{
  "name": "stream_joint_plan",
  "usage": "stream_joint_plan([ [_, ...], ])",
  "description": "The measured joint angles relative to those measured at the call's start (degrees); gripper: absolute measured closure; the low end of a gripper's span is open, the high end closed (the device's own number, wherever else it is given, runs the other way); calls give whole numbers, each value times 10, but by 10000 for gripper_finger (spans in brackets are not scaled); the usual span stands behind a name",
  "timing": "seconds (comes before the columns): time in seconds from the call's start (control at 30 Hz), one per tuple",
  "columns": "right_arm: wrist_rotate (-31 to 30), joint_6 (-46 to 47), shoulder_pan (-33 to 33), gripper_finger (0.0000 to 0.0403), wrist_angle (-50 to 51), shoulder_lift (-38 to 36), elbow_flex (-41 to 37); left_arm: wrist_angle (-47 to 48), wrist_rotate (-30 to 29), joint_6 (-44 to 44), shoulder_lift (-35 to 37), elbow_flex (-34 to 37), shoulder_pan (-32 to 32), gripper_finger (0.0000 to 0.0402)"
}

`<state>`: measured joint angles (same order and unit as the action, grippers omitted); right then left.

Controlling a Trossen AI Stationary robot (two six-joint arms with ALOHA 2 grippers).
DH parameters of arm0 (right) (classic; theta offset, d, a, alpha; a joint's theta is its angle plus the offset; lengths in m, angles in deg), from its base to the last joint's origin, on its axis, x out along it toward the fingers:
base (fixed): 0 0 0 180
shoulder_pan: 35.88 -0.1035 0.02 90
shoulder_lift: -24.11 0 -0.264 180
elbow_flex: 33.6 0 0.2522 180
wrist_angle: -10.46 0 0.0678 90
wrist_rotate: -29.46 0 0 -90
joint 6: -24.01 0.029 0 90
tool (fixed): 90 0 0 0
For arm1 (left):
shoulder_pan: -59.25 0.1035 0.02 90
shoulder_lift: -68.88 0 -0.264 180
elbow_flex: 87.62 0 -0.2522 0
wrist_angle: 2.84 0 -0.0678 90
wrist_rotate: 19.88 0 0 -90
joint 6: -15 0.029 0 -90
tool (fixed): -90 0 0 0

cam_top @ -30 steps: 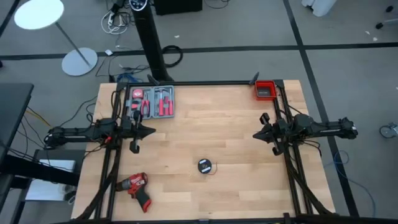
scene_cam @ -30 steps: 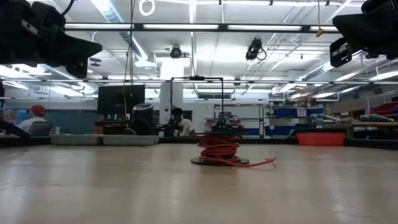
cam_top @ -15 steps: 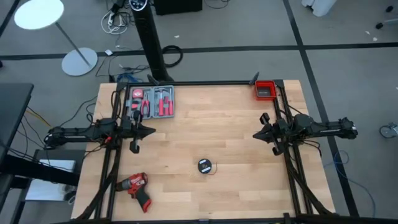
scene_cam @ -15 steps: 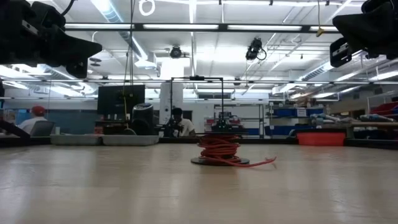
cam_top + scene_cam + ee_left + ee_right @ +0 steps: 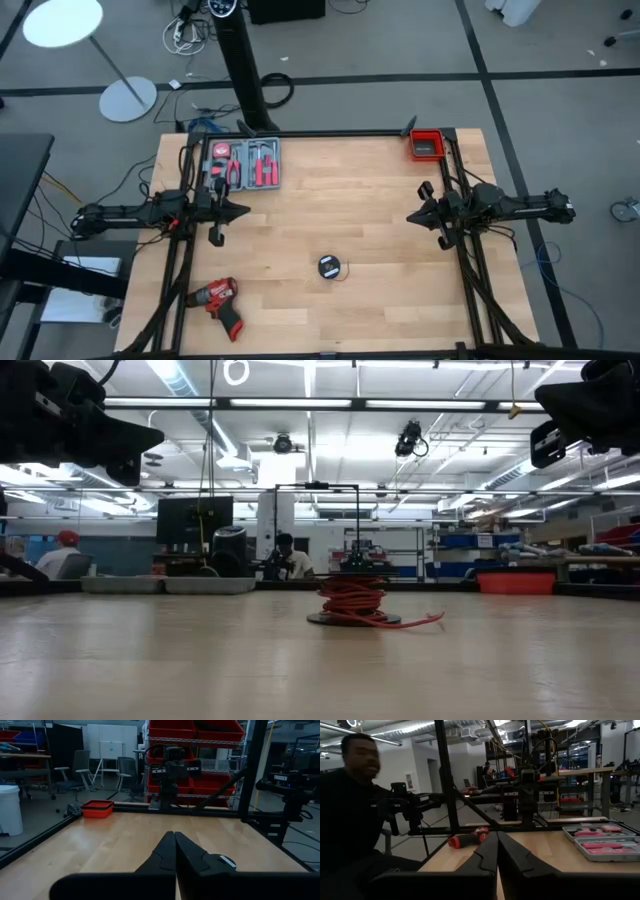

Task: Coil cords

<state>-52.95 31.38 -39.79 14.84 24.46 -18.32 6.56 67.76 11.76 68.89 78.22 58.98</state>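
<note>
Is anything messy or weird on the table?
Mostly tidy. The red wire sits wound in a bundle on a dark round base near the table's front middle, but one loose end sticks out sideways onto the wood, not tucked in.

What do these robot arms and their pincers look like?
Both arms are slim, dark and jointed. The left gripper and right gripper each end in two black, wedge-shaped fingers tapering to a point. A white mark sits on the dark round base behind one left finger.
</note>
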Motion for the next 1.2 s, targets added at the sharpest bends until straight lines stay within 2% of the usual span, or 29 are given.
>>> stream_joint_plan([
  [0.53, 0, -2, 0, 396, 0, 0, 0, 0, 0, 0, 0, 0, 0, 401],
  [0.67, -21, -185, 5, 396, -3, 0, 0, 0, 0, 0, 0, 0, 0, 401],
  [0.77, -21, -251, 4, 396, -3, 0, 0, 0, 0, 0, 0, 0, 0, 401],
  [1.07, -19, -242, 3, 396, -28, 0, 0, 0, 0, 0, 0, 0, 0, 401],
  [1.2, -18, -126, -1, 396, -80, 0, 0, 0, 0, 0, 0, 0, 0, 401],
])
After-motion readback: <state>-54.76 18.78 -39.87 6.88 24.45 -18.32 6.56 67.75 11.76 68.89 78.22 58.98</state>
